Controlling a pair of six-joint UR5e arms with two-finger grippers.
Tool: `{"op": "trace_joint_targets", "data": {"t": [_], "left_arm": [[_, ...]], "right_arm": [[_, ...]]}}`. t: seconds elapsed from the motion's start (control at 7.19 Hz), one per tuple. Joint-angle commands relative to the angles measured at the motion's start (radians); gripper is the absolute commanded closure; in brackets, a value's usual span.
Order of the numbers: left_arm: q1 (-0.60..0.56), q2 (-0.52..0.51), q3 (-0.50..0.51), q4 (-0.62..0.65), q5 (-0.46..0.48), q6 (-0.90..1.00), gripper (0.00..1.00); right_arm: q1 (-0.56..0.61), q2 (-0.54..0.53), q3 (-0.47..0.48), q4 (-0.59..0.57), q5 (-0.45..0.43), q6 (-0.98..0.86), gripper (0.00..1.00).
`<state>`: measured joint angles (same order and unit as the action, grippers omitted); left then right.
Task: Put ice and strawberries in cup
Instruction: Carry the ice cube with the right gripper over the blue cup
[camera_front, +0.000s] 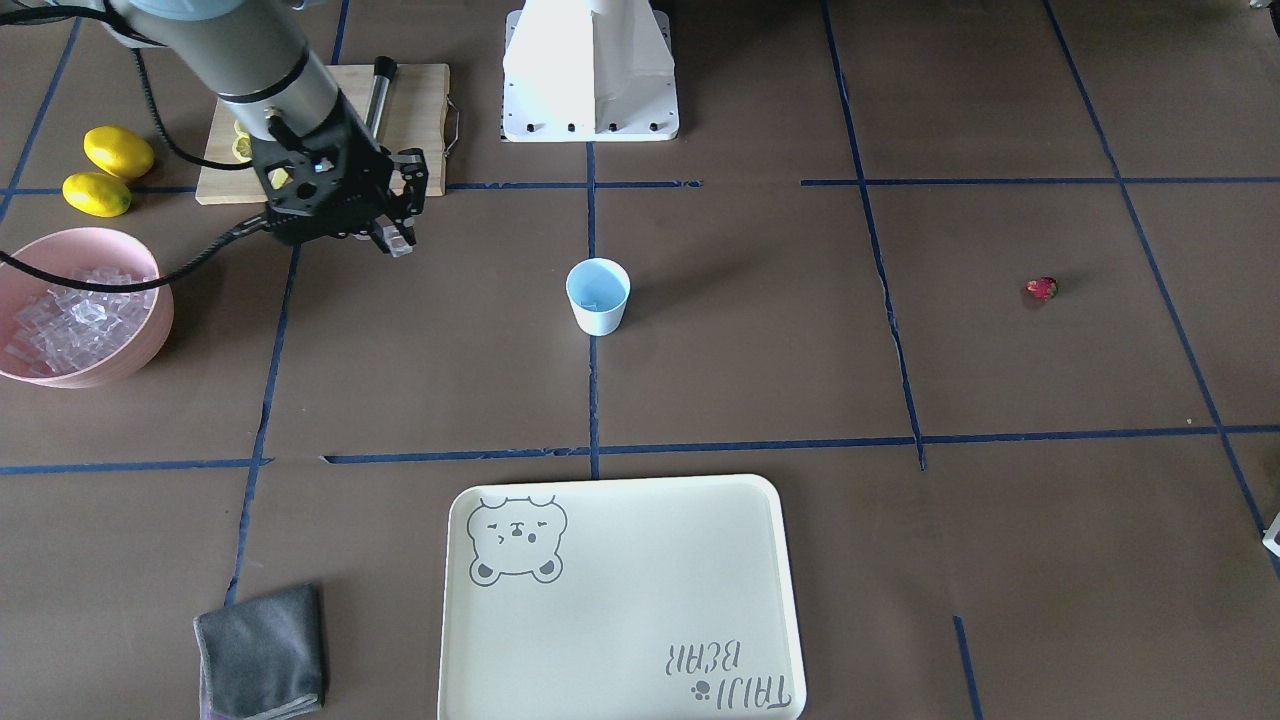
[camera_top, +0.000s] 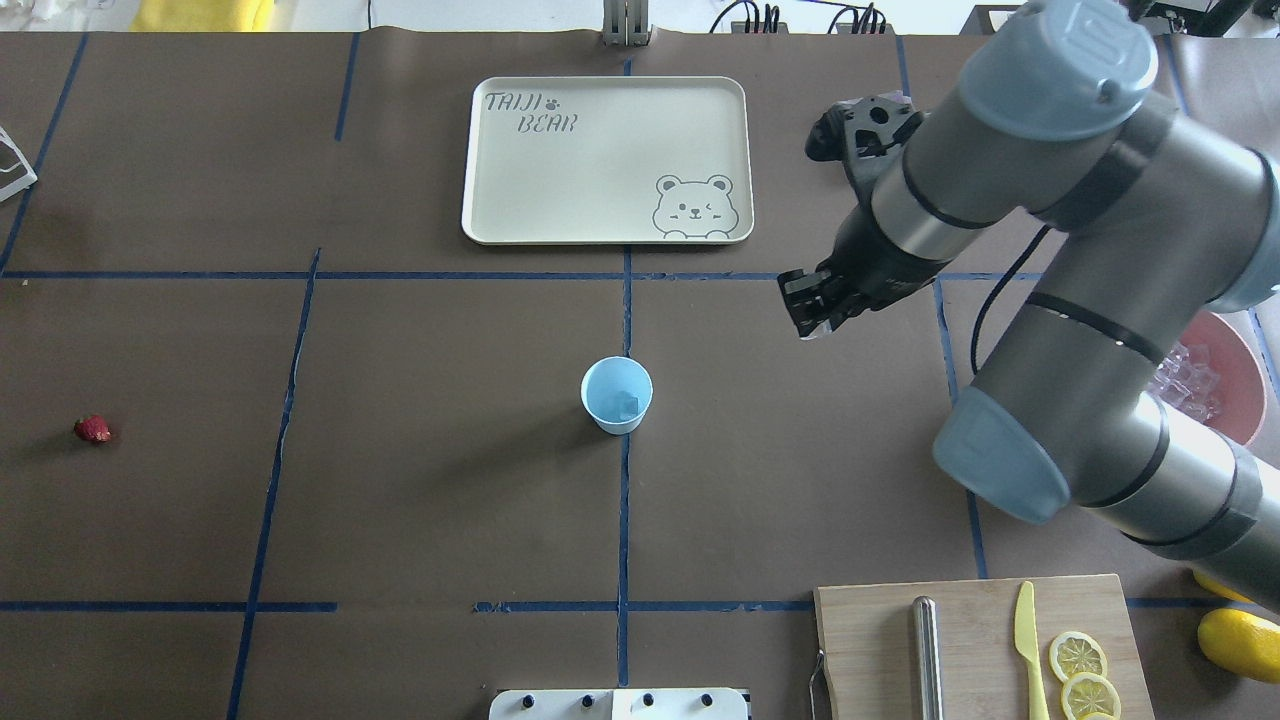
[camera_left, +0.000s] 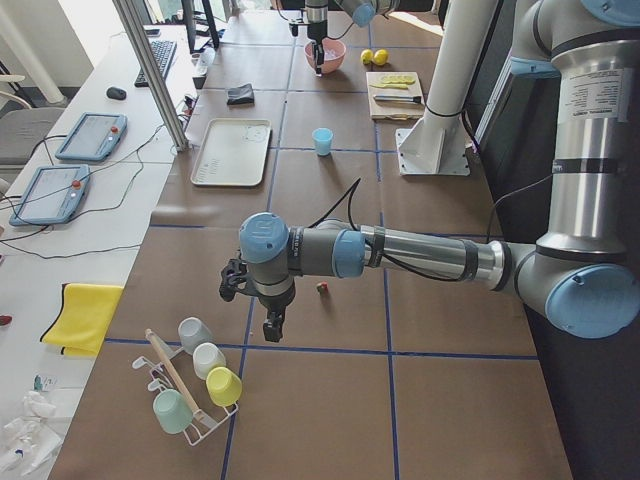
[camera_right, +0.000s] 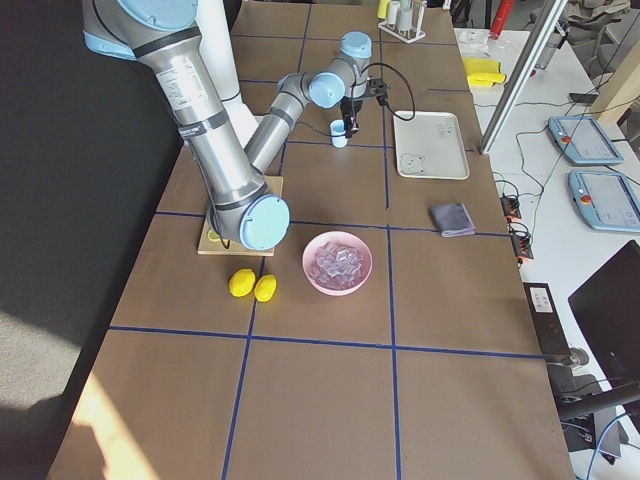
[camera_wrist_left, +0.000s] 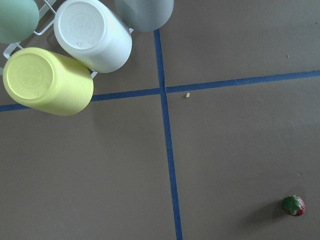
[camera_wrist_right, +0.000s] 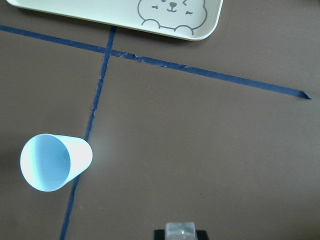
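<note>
Now, observe that the small white tapered cup with a pale blue inside (camera_front: 598, 296) stands upright at mid-table, well away from every edge. The right gripper (camera_front: 396, 240) hangs above the table between this cup and the large pink bowl (camera_front: 160, 325), its jaws pinching one clear glassy ice cube (camera_front: 399, 245). A pile of clear ice cubes (camera_front: 75, 320) fills that bowl toward the table's right end. The small dark red strawberry (camera_front: 1042, 289) lies alone toward the left end. You cannot tell how the jaws of the left gripper (camera_left: 270, 322) stand.
</note>
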<state>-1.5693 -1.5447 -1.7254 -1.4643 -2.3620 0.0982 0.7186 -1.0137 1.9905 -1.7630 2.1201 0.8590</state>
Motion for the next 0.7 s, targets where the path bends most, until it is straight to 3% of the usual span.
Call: {"op": "trace_joint_targets", "data": {"t": [0.0, 0.28, 0.56], "left_arm": [[0.0, 0.0, 0.0, -0.001, 0.0, 0.0, 0.0], [0.0, 0.0, 0.001, 0.001, 0.0, 0.0, 0.0], [0.0, 0.0, 0.001, 0.001, 0.0, 0.0, 0.0]], "right_arm": [[-0.134, 0.155, -0.123, 0.0, -0.118, 0.133, 1.0], [-0.198, 0.269, -0.283, 0.008, -0.187, 0.169, 1.0], [-0.203, 0.314, -0.392, 0.077, -0.195, 0.173, 1.0]]}}
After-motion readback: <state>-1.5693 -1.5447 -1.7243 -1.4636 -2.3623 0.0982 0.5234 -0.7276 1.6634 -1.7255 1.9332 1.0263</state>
